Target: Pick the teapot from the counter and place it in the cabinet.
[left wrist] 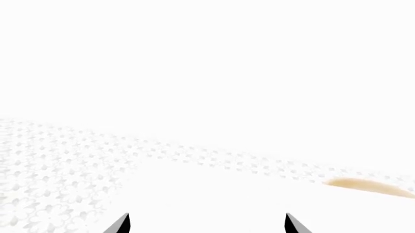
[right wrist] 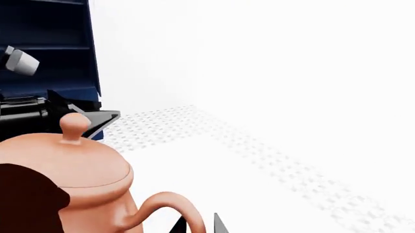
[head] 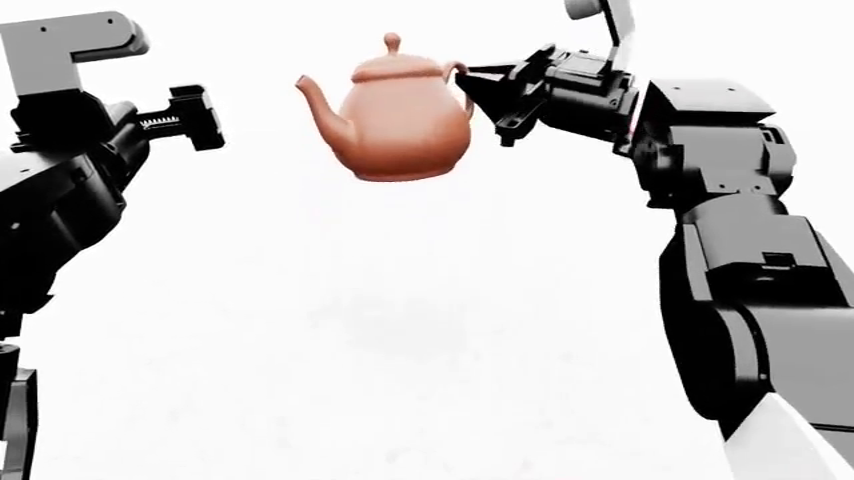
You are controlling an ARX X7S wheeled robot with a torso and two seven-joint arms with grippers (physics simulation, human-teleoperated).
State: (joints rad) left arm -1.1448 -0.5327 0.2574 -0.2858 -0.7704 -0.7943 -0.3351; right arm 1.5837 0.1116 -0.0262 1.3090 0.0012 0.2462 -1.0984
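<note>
The terracotta-brown teapot (head: pixel 396 118) hangs in the air above the white counter (head: pixel 400 380), upright, with its spout pointing towards my left arm. My right gripper (head: pixel 483 98) is shut on its looped handle (right wrist: pixel 170 204); in the right wrist view one fingertip shows on each side of the loop. My left gripper (head: pixel 190 118) stays a short way off the spout side, touching nothing. In the left wrist view its fingertips (left wrist: pixel 120 224) stand wide apart and open, with nothing between them. The navy-blue cabinet (right wrist: pixel 58 53), with its flat shelves, shows behind the teapot in the right wrist view.
White floral-patterned tiles (left wrist: pixel 58 165) run beyond the plain white surface. A tan smear (left wrist: pixel 366 187) lies at the far side in the left wrist view. A small grey-white cylinder (right wrist: pixel 21 60) shows in front of the cabinet shelves.
</note>
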